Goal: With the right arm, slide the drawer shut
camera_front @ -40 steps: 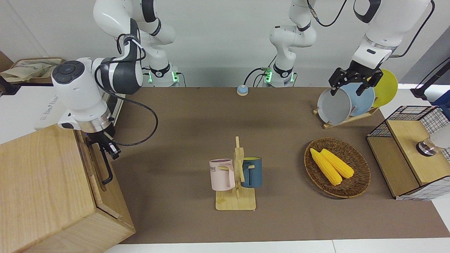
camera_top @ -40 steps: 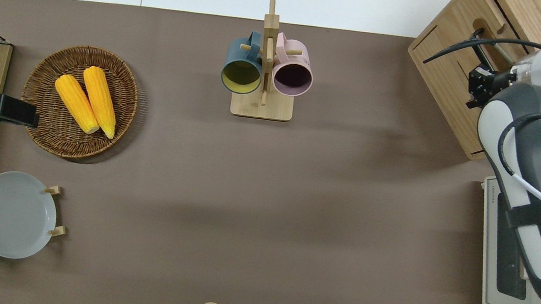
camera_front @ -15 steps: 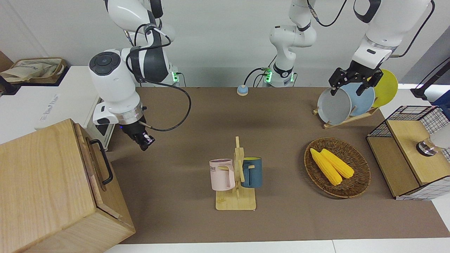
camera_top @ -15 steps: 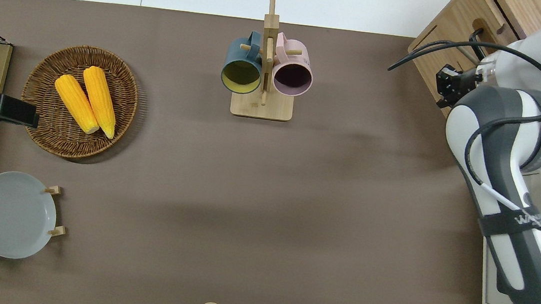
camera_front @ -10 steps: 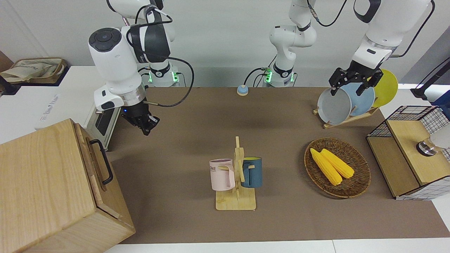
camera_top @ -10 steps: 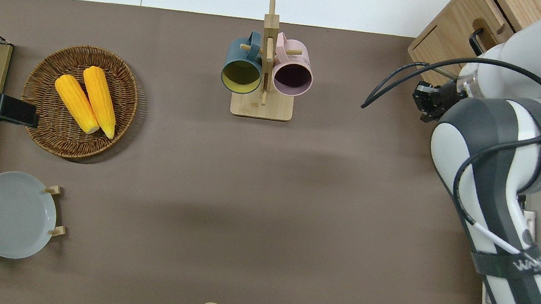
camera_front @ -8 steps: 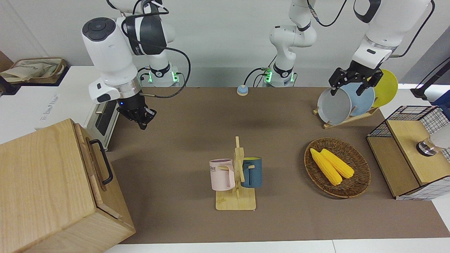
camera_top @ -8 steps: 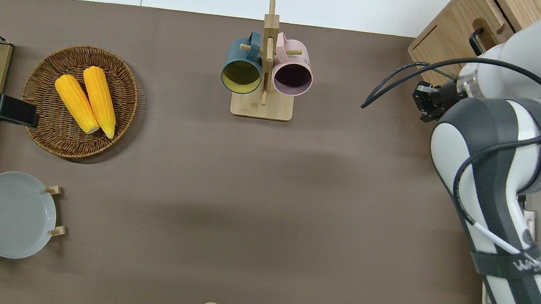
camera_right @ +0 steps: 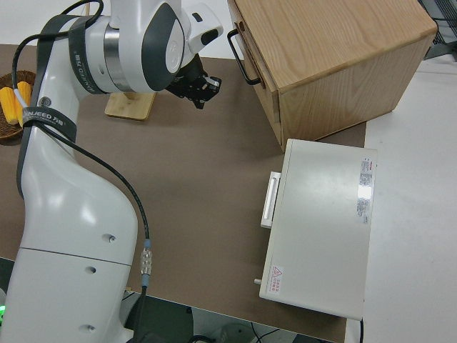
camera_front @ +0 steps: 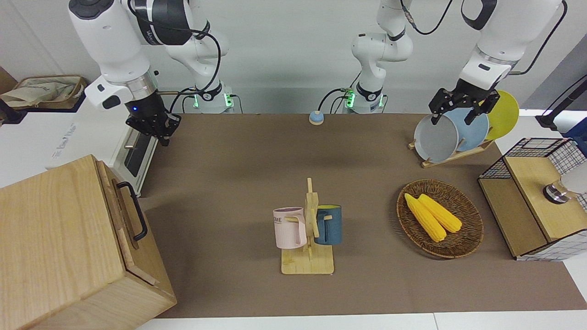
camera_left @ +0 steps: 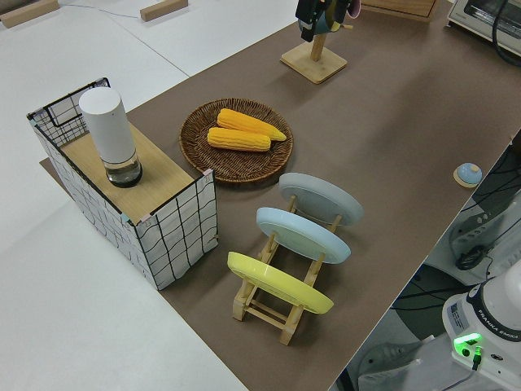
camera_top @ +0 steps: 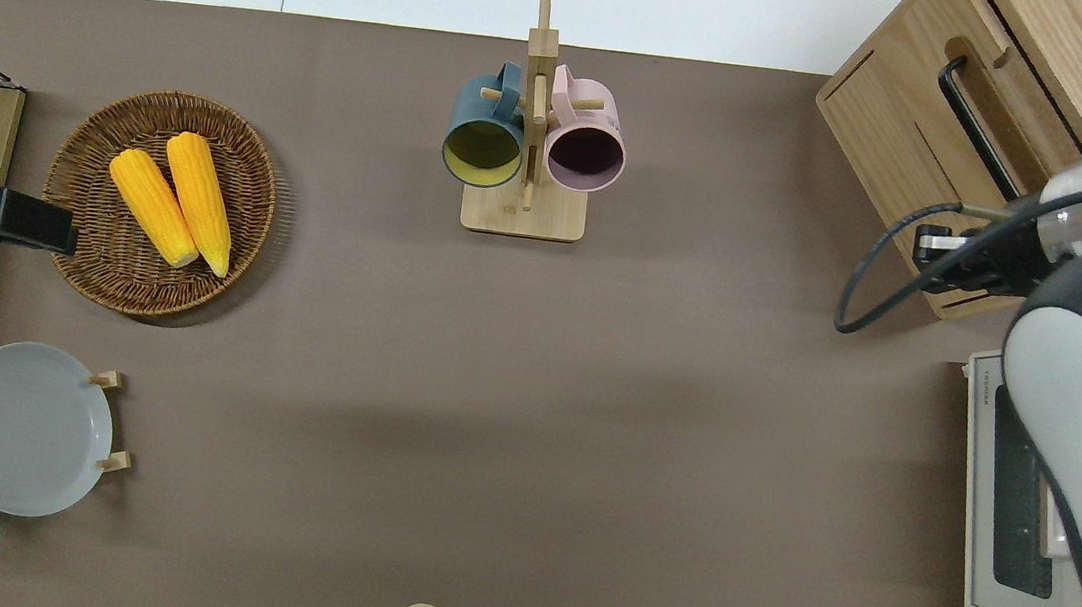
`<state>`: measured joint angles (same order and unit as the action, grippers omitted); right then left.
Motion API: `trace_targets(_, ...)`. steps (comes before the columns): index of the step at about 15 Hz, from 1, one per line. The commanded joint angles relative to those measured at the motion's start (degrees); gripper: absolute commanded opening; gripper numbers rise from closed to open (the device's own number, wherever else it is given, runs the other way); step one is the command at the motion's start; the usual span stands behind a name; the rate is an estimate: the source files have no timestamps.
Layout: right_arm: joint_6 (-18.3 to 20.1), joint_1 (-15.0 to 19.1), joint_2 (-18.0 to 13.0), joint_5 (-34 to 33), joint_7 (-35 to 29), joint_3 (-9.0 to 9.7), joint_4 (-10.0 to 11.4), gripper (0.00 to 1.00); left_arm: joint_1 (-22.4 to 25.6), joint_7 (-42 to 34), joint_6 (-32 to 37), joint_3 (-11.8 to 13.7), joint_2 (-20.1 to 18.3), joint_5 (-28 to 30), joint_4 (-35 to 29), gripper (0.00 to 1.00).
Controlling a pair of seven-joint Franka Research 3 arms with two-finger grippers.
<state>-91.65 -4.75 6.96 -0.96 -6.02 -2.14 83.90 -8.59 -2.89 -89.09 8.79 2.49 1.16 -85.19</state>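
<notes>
1. front view: the drawer [camera_front: 124, 219] sits pushed flush into the large pale wooden box [camera_front: 55, 238] at the right arm's end of the table [camera_front: 257, 151], its front level with the box face
2. the drawer's black loop handle [camera_front: 134, 211] stands clear of the wood, and nothing touches it
3. the right gripper [camera_front: 158, 131] is up in the air, well apart from the drawer, with a small blue light on the wrist above it; it holds nothing, and i cannot tell how far apart its fingers stand
4. in the overhead view the right gripper [camera_top: 938, 255] is over the corner of the wooden box nearest the robots, close to the white toaster oven [camera_top: 1027, 556]
5. the toaster oven lies nearer to the robots than the box, just beside it
6. the right arm [camera_front: 114, 36] rises steeply from the gripper, a black cable [camera_top: 880, 279] looping off it
7. the left arm is parked; its gripper [camera_front: 463, 107] has its fingers spread and empty
8. a wooden mug stand [camera_front: 309, 238] with a pink mug [camera_front: 289, 228] and a dark blue mug [camera_front: 329, 224] is near the middle of the table
9. a wicker basket [camera_front: 463, 243] holds two corn cobs [camera_front: 432, 216], toward the left arm's end of the table
</notes>
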Motion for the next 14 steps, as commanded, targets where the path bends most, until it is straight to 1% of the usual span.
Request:
trace_targets(1,0.0,5.6,-4.9,-3.3,2.3,6.97,5.5,0.000,-1.0,-0.4,0.0,1.0,0.8,-0.7,1.2,1.00)
trace_targets(2,0.0,5.6,-5.5,-3.3,3.3,6.98,5.9,0.000,-1.0,-0.4,0.0,1.0,0.8,-0.6,1.2,1.00)
trace_targets(4,-0.2,5.2,-6.2,-2.9,5.0,6.01,6.9,0.000,-1.0,-0.4,0.0,1.0,0.8,-0.6,1.2,1.00)
trace_targets(6,-0.5,4.4,-6.3,-2.3,5.4,3.82,7.3,0.000,-1.0,-0.4,0.0,1.0,0.8,-0.6,1.2,1.00)
trace_targets(8,-0.6,2.8,-7.0,-0.4,5.4,1.54,8.2,0.000,-1.0,-0.4,0.0,1.0,0.8,-0.6,1.2,1.00)
trace_targets(9,-0.6,2.6,-7.0,0.6,5.5,0.83,8.2,0.000,-1.0,-0.4,0.0,1.0,0.8,-0.7,1.2,1.00)
trace_targets(10,-0.4,2.6,-7.0,1.4,5.4,0.74,8.0,0.043,-1.0,-0.4,0.0,1.0,0.8,-0.6,1.2,1.00)
trace_targets(11,0.0,2.6,-7.0,1.8,5.3,0.82,7.6,0.149,-1.0,-0.4,0.0,1.0,0.8,-0.6,1.2,1.00)
trace_targets(12,0.0,2.7,-6.8,1.9,5.1,1.00,7.2,0.324,-1.0,-0.4,0.0,1.0,0.8,-0.7,1.2,1.00)
trace_targets(13,0.1,2.7,-6.4,2.1,5.1,0.91,6.4,0.598,-1.0,-0.4,0.0,1.0,0.8,-0.7,1.2,1.00)
trace_targets(14,0.4,2.6,-6.1,2.2,4.8,0.91,5.6,0.795,-1.0,-0.4,0.0,1.0,0.8,-0.7,1.2,1.00)
